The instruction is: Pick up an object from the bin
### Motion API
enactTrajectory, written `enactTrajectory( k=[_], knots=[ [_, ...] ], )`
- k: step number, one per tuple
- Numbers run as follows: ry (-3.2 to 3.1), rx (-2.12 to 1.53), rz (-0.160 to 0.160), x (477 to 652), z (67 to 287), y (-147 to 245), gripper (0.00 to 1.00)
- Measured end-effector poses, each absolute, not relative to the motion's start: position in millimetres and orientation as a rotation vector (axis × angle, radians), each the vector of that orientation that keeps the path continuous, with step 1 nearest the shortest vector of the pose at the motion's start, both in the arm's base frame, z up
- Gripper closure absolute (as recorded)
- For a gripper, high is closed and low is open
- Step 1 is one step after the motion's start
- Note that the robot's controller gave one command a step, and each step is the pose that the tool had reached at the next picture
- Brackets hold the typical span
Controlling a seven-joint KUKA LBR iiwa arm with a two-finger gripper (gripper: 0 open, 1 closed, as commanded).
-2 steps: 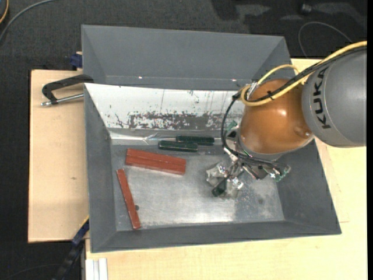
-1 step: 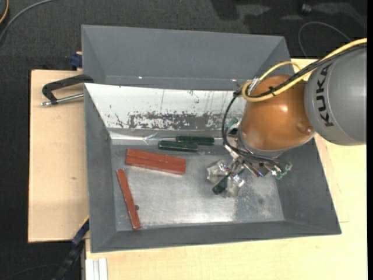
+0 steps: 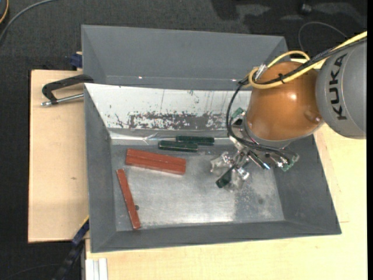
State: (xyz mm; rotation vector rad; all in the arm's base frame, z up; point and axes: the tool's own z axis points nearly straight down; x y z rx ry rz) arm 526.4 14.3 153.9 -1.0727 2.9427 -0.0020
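gripper (image 3: 232, 172) low at right of bin (image 3: 97, 156), small dark piece (image 3: 223, 183) at its tip; open or closed, cannot tell; lift not yet done.

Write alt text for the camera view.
The robot's hand hangs low over the floor of the grey bin, right of centre. Left of it in the view lie a red-brown block and a thin red-brown strip, with two dark green sticks by the back wall.

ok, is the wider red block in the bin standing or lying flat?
Lying flat: the red block rests lengthwise on the bin floor, left of the gripper, not touching it.
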Motion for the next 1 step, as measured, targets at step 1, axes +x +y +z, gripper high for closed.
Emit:
enactTrajectory(
  k=[1],
  knots=[
    [2.946,-1.071,-0.001,527.9,161.3,15.1,1.0]
  ],
)
